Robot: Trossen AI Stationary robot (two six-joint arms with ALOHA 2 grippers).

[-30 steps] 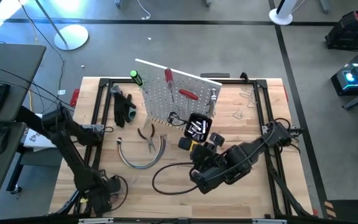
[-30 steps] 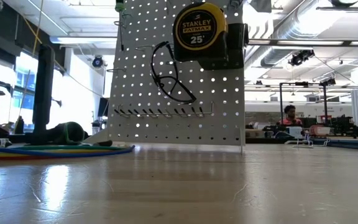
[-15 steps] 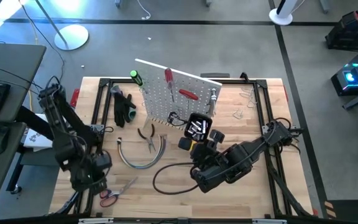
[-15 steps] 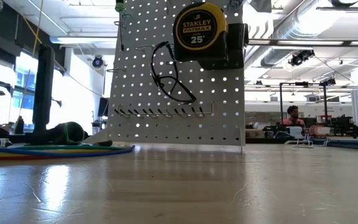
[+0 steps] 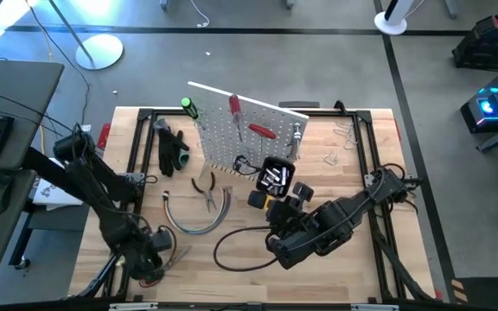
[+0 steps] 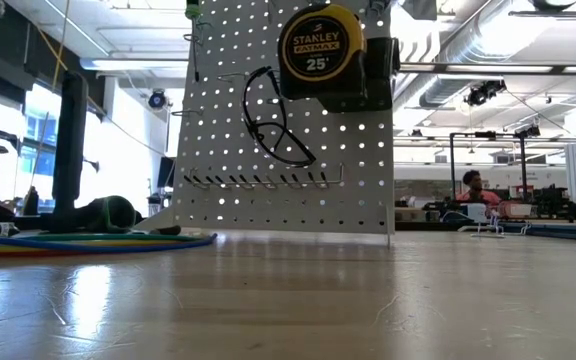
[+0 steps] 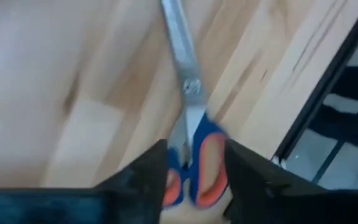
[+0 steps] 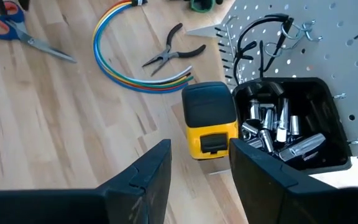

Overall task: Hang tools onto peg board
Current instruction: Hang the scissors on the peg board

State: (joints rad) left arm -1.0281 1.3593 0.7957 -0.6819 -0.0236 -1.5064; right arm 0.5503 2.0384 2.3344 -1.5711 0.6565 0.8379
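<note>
Red-and-blue-handled scissors (image 7: 191, 93) lie flat near the table's near left corner, also visible as scissors (image 8: 11, 28) in the right wrist view. My left gripper (image 5: 152, 259) points down over their handle end, open, with a finger on each side of the handle loops. The white peg board (image 5: 249, 130) leans at the far middle and carries screwdrivers (image 5: 262, 132), a wrench (image 5: 296, 134) and a black bin (image 8: 291, 130). A yellow tape measure (image 6: 321, 50) hangs beside the bin; what it hangs from is hidden. My right gripper (image 8: 201, 162) is open just short of the tape measure (image 8: 211, 124). My left gripper comes from above with its fingers (image 7: 151, 171) on either side of the scissors' handle loops (image 7: 197, 168). The scissors lie flat on the table with the blades pointing away. The view is blurred, and I cannot tell whether the fingers touch the loops.
Black-handled pliers (image 5: 204, 188) and a curved bundle of coloured cables (image 5: 197, 216) lie in front of the board. Black gloves (image 5: 173, 149) lie at the far left and metal clips (image 5: 331, 157) at the far right. A black cable loop (image 5: 240, 250) lies near my right arm. A black frame (image 5: 137, 155) borders the table.
My left gripper rose and drew back toward the table's left edge, uncovering the scissors. It then swung back over their handle end. The scissors stay flat on the table.
</note>
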